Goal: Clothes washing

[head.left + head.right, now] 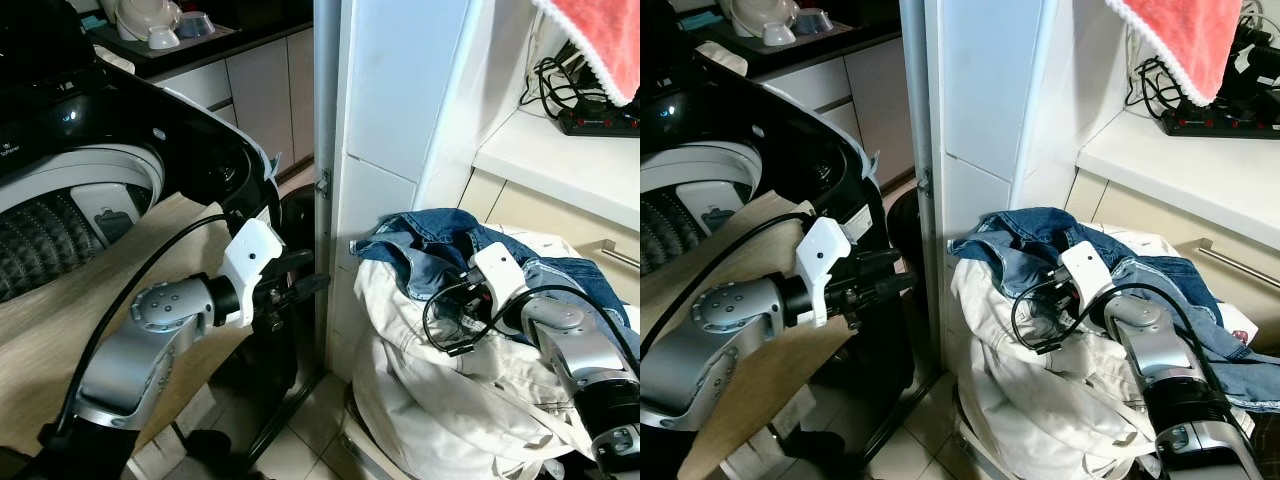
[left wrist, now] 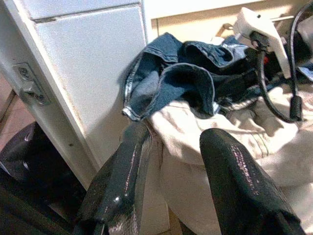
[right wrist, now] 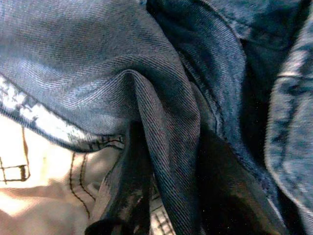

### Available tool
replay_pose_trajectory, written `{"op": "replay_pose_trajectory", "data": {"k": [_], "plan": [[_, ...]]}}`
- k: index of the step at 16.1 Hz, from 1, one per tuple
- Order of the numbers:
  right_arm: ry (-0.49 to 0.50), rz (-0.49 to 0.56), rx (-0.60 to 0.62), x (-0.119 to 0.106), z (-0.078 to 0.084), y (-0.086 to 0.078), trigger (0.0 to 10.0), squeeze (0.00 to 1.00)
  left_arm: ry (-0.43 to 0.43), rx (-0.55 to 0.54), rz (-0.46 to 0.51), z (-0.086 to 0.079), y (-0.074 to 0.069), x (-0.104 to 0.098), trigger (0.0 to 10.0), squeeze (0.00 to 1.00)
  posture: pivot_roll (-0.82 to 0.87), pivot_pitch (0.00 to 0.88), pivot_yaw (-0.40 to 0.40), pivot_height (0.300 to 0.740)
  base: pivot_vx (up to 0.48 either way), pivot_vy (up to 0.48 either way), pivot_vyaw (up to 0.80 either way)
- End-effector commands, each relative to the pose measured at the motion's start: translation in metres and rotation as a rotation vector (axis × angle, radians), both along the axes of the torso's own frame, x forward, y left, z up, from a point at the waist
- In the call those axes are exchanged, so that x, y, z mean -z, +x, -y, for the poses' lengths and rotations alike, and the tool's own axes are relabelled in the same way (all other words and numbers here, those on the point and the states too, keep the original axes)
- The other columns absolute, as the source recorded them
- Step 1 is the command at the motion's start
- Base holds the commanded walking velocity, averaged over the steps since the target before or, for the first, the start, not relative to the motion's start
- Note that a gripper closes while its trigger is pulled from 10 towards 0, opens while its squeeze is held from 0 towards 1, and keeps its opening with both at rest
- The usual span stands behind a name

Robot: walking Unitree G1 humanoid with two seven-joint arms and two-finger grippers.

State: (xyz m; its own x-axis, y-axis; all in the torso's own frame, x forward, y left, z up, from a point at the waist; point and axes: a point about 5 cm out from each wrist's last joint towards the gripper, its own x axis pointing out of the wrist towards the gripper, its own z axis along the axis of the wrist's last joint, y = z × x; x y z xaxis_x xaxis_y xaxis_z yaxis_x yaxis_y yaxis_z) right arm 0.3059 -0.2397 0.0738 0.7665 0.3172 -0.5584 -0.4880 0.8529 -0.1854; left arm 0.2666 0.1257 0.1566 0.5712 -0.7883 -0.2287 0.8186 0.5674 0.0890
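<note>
Right gripper [image 3: 161, 205] is pinching a fold of the blue jeans [image 1: 430, 245] atop the cream laundry pile [image 1: 450, 400], while the left gripper [image 1: 305, 288] hovers spread apart between the washing machine [image 1: 90, 190] and that pile.

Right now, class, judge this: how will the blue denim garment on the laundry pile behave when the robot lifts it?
The denim garment lies in soft folds, so it will probably hang limp. The right pincer has a fold bunched between its fingers, so slipping seems unlikely. It overlaps the cream clothing, so it may drag some along.
</note>
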Motion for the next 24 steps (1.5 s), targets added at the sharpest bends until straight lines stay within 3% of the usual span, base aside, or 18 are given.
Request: {"op": "replay_pose_trajectory", "data": {"k": [1, 3, 4, 5, 6, 7, 10, 12, 13, 17, 20, 21, 22, 24], "plan": [[0.021, 0.028, 0.002, -0.011, 0.006, 0.000, 0.0, 0.00, 0.002, 0.017, 0.029, 0.006, -0.001, -0.005, 10.0, 0.00, -0.10, 0.000, 0.051, 0.740, 0.000, 0.000, 0.00], [0.067, 0.047, 0.015, -0.018, 0.009, -0.001, 0.0, 0.00, 0.000, 0.008, 0.052, 0.009, 0.000, -0.005, 10.0, 0.00, -0.10, 0.000, 0.050, 0.740, 0.000, 0.000, 0.00], [0.144, 0.076, 0.029, -0.028, 0.011, -0.002, 0.0, 0.00, -0.010, -0.019, 0.088, 0.011, 0.003, -0.007, 10.0, 0.00, -0.10, 0.000, 0.047, 0.740, 0.000, 0.000, 0.00], [0.296, 0.145, 0.019, -0.055, 0.013, -0.005, 0.0, 0.00, -0.071, -0.102, 0.167, 0.013, 0.014, -0.021, 10.0, 0.00, -0.10, 0.000, 0.041, 0.740, 0.000, 0.000, 0.00], [0.340, 0.169, 0.000, -0.065, 0.013, -0.007, 0.0, 0.00, -0.101, -0.128, 0.181, 0.014, 0.017, -0.026, 10.0, 0.00, -0.10, 0.000, 0.041, 0.740, 0.000, 0.000, 0.00], [0.439, 0.233, -0.106, -0.096, 0.011, -0.017, 0.0, 0.00, -0.166, -0.135, 0.234, 0.019, 0.021, -0.040, 10.0, 0.00, -0.10, 0.000, 0.040, 0.740, 0.000, 0.000, 0.00], [0.532, 0.278, -0.257, -0.132, 0.005, -0.034, 0.0, 0.00, -0.254, -0.088, 0.318, 0.031, 0.023, -0.064, 10.0, 0.00, -0.12, 0.000, 0.039, 0.740, 0.000, 0.000, 0.00], [0.522, 0.276, -0.374, -0.153, -0.004, -0.046, 0.0, 0.00, -0.371, 0.028, 0.312, 0.054, 0.024, -0.089, 10.0, 0.06, -0.12, 0.000, 0.038, 0.740, 0.000, 0.000, 0.00], [0.532, 0.279, -0.412, -0.158, -0.010, -0.048, 0.0, 0.00, -0.375, 0.103, 0.283, 0.064, 0.022, -0.091, 10.0, 1.00, -0.12, 0.000, 0.038, 0.740, 0.000, 0.000, 0.00], [0.563, 0.285, -0.480, -0.171, -0.025, -0.055, 0.0, 0.00, -0.305, 0.253, 0.186, 0.081, 0.015, -0.073, 10.0, 1.00, -0.13, 0.000, 0.052, 0.740, 0.000, 0.000, 0.00], [0.581, 0.289, -0.496, -0.174, -0.027, -0.059, 0.0, 0.00, -0.215, 0.243, 0.163, 0.078, 0.016, -0.058, 10.0, 1.00, -0.13, 0.000, 0.052, 0.740, 0.000, 0.000, 0.00], [0.589, 0.285, -0.505, -0.175, -0.028, -0.060, 0.0, 0.00, -0.197, 0.228, 0.158, 0.078, 0.019, -0.054, 10.0, 0.55, -0.13, 0.000, 0.052, 0.740, 0.000, 0.000, 0.00], [0.593, 0.284, -0.509, -0.176, -0.028, -0.060, 0.0, 0.00, -0.177, 0.212, 0.159, 0.078, 0.021, -0.050, 10.0, 0.00, -0.13, 0.000, 0.052, 0.740, 0.000, 0.000, 0.00], [0.599, 0.288, -0.513, -0.178, -0.030, -0.061, 0.0, 0.00, -0.147, 0.202, 0.163, 0.078, 0.023, -0.046, 10.0, 0.00, -0.13, 0.000, 0.053, 0.740, 0.000, 0.000, 0.00]]}}
